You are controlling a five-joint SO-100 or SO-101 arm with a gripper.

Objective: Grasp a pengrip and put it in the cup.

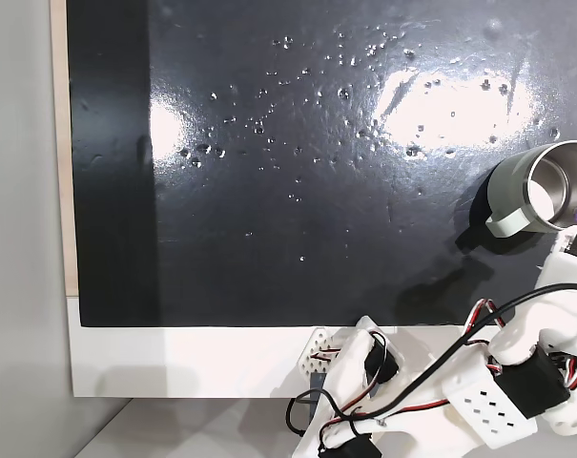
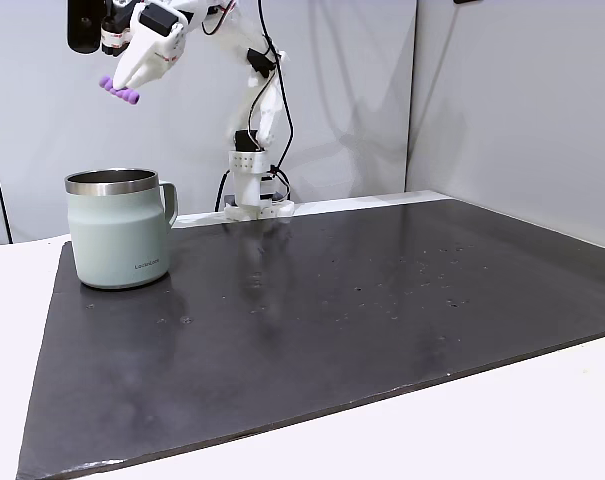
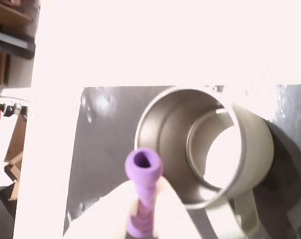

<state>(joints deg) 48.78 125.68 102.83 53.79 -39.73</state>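
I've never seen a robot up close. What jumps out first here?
A tiny light-purple ribbed rubber tube is pinched in the white end effector, high above a grey-green steel-lined mug. The mug stands near one edge of a large black mat; in the wrist view its shiny mouth gapes beyond the tube.

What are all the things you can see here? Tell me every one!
Tiny light-purple ribbed rubbery pengrip: one, purple, held in the air above the cup, in the gripper; its open end faces the wrist camera.
Grey-green round mug with shiny steel inside and curved handle: one, upright on the mat, at the left in a fixed view, near the right edge in another fixed view.
Black shiny mat: one, black, covers most of the table.
White table: one, white, under the mat.
White robot arm: one, white with black and red cables, base behind the mat.
Gripper: one, white, shut on the pengrip.
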